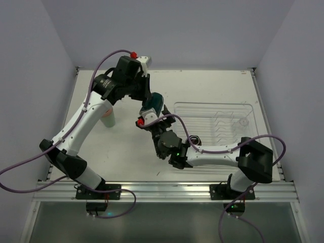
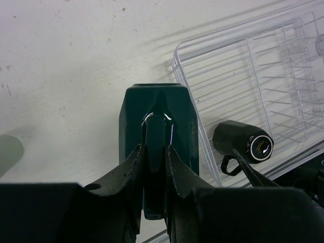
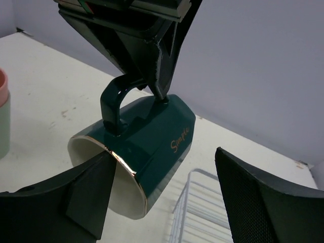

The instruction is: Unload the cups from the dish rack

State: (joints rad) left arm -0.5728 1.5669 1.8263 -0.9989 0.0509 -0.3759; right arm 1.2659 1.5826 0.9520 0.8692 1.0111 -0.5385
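Note:
My left gripper (image 2: 154, 149) is shut on the handle of the dark teal mug (image 2: 177, 116) and holds it on its side above the table, just left of the dish rack (image 2: 263, 66). The right wrist view shows the teal mug (image 3: 152, 147) hanging from the left gripper (image 3: 147, 66). My right gripper (image 3: 167, 197) is open, its fingers (image 3: 76, 197) on either side of the mug's rim end. A black handled mug (image 2: 243, 142) lies in the rack's near left corner. A clear glass (image 1: 244, 121) sits at the rack's right end.
A pink tumbler (image 3: 2, 86) sits on top of a pale green tumbler (image 3: 4, 131) on the table left of the mug; the pair shows in the top view (image 1: 108, 117). The right arm crosses in front of the dish rack (image 1: 212, 109).

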